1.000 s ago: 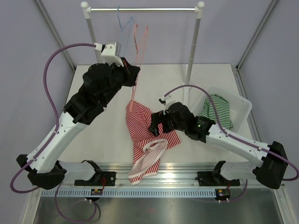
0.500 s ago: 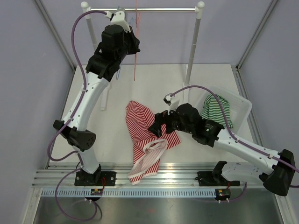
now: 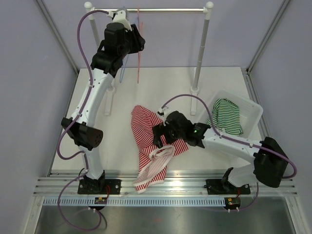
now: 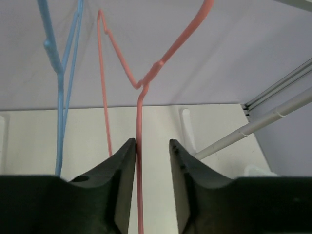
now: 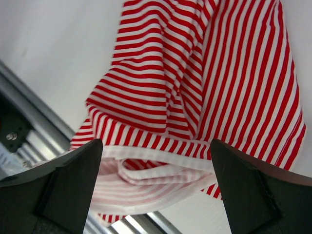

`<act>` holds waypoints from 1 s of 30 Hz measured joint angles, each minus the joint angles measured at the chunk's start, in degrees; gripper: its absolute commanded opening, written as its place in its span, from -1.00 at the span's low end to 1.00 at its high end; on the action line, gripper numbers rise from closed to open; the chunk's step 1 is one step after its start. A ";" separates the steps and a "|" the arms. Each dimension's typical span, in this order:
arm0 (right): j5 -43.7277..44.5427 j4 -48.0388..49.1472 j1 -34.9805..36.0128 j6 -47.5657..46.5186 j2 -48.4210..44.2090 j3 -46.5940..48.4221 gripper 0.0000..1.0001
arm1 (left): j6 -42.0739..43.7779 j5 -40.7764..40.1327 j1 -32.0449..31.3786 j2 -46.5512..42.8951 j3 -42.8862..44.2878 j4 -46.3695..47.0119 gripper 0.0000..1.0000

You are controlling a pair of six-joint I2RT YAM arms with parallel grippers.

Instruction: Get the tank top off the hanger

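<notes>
The left claw stands apart, high in the upper left of the top view. Between its two fingers passes the thin stem of the bare pink wire hanger. The stem runs just beside the left finger, and we cannot tell if it touches, but it is not clamped. The hanger hangs by its own hook on the silver metal rail, so we judge that the claw has no need to carry it. Left of it, on the same rail, hangs a blue wire hanger, also with no cloth on it.

The right claw is wide apart too, low over the middle of the frame. It holds nothing. Its fingers stand to both sides of the red and white striped tank top, probably so that it could take or move the cloth.

The tank top lies crumpled on the white desk, in the lower centre of the top view, well apart from the hanger. Its pale hem hangs over the near edge, toward the metal track. To the right stands a white plastic bin with a green striped garment in it.

We judge that the removal itself is done.
</notes>
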 measured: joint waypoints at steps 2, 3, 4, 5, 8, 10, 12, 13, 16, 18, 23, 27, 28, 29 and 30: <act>2.47 -1.86 0.33 -0.57 4.28 2.14 0.99 | -0.46 0.35 0.07 -0.52 -1.29 0.87 0.15; 3.41 -2.75 0.44 -0.92 6.69 3.54 0.99 | -0.66 0.55 0.07 -1.05 -2.43 1.27 0.22; 4.11 -3.56 0.50 -1.25 9.07 4.87 0.99 | -0.83 0.72 0.07 -1.62 -3.48 1.29 0.32; 4.57 -4.24 0.57 -1.46 11.26 6.25 0.99 | -0.87 1.05 0.07 -2.12 -4.33 1.20 0.38; 5.84 -5.31 0.83 -2.12 17.86 9.90 0.99 | -1.07 2.19 0.02 -4.17 -5.88 0.92 0.72; 6.47 -5.84 1.01 -2.56 21.75 11.85 0.99 | -0.94 2.73 0.02 -6.32 -6.64 0.72 0.98; 6.99 -5.97 1.22 -3.10 26.08 13.86 0.99 | -1.25 3.32 0.02 -9.62 -7.65 -0.15 0.98; 7.23 -6.38 1.36 -3.28 28.22 14.88 0.99 | -1.25 3.58 0.02 -11.65 -8.20 -0.50 0.98; 9.09 -7.10 1.88 -3.91 32.48 19.06 0.72 | -1.22 3.89 0.00 -18.69 -11.23 -1.16 0.98; 10.38 -6.99 2.01 -4.52 33.73 20.35 -0.28 | -1.16 3.82 0.00 -24.96 -15.04 -1.46 0.98; 11.61 -5.99 2.03 -2.89 33.99 20.44 -1.00 | -1.09 1.97 -0.02 -43.87 -32.59 0.28 0.98; 13.66 -6.23 2.03 -2.25 31.52 18.38 -1.00 | -1.03 -1.55 0.00 -57.48 -46.16 -0.74 0.98; 14.67 -6.99 2.03 -2.12 30.01 17.51 -1.00 | -0.94 -2.51 0.00 -60.28 -48.94 -1.22 0.98; 15.72 -8.07 1.99 -2.01 28.09 16.87 -1.00 | -0.92 -3.52 0.00 -62.64 -51.30 -1.81 0.98; 16.68 -9.27 1.90 -1.86 25.97 16.65 -1.00 | -0.87 -4.37 0.00 -64.63 -53.48 -2.10 0.98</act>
